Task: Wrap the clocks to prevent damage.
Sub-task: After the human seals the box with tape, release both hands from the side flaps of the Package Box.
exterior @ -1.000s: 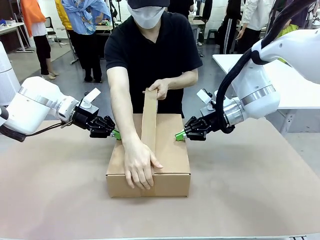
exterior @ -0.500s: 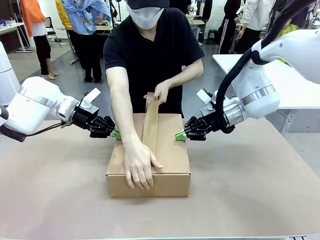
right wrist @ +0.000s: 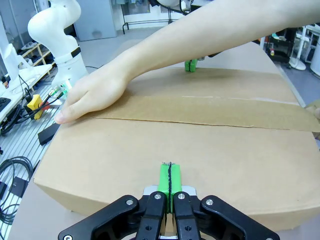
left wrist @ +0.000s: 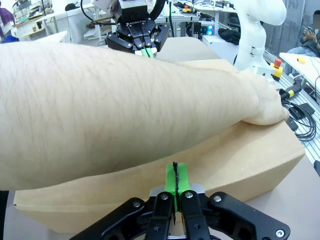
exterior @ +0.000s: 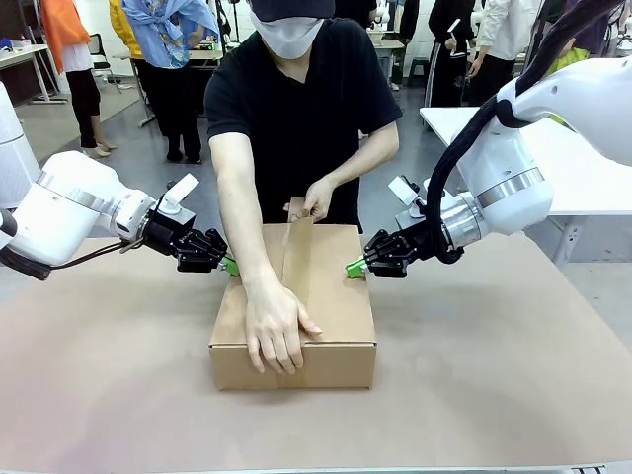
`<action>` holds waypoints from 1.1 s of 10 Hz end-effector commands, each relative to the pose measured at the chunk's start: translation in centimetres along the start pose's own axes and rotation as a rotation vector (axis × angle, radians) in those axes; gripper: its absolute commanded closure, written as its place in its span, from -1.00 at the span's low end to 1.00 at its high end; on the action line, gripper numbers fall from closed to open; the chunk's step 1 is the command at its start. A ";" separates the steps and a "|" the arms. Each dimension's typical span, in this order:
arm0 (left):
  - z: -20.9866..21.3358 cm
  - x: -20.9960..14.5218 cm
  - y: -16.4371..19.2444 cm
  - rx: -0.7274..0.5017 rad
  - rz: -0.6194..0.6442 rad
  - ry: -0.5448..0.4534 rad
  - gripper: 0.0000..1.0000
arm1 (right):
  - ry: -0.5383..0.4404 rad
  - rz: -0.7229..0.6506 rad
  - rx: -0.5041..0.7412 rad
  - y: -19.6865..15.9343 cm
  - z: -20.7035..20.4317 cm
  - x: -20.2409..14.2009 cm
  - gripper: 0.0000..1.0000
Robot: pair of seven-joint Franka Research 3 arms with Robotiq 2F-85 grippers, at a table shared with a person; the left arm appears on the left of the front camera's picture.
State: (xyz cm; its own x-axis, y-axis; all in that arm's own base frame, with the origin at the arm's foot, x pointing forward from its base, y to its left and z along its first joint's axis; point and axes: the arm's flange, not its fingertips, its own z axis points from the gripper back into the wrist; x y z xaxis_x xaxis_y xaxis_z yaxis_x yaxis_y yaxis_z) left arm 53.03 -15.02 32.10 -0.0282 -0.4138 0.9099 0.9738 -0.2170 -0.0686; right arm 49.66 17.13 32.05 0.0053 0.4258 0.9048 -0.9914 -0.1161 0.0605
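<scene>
The left tool has its green pads pressed together with nothing between them, its tip on the top left edge of the cardboard box near the box's far left corner. The right tool is likewise pressed shut and empty, its tip at the box's right side near the far right corner. The box sits at the middle of the brown surface, long axis running from the robot's edge toward the person's edge, lid closed. A strip of brown tape runs along the top seam; the person's one hand presses flat on the near end of the box top, while the other hand holds the tape's far end just above the far edge of the box. From the left wrist, the shut pads rest on the edge of the box top and the person's forearm crosses most of the frame, with the other arm's shut tool beyond it. The right wrist picture shows what the forearm hides there: the tape lying along the lid, the pressing hand at its end, and the left tool's green tip at the box's opposite side.
</scene>
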 end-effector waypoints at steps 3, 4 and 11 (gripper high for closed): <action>-0.1 -0.1 0.0 0.007 0.003 0.004 0.99 | 0.007 -0.003 -0.002 0.0 -0.2 -0.2 0.98; -0.1 -0.1 0.0 0.007 0.003 0.004 0.99 | 0.007 -0.003 -0.002 0.0 -0.2 -0.2 0.98; -0.1 -0.1 0.0 0.007 0.003 0.004 0.99 | 0.007 -0.003 -0.002 0.0 -0.2 -0.2 0.98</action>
State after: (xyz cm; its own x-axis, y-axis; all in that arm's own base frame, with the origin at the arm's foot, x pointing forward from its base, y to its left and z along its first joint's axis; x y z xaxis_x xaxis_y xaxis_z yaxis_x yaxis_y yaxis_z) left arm 53.03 -15.02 32.10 -0.0281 -0.4138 0.9099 0.9738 -0.2170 -0.0686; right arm 49.66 17.13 32.05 0.0054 0.4258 0.9048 -0.9914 -0.1161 0.0605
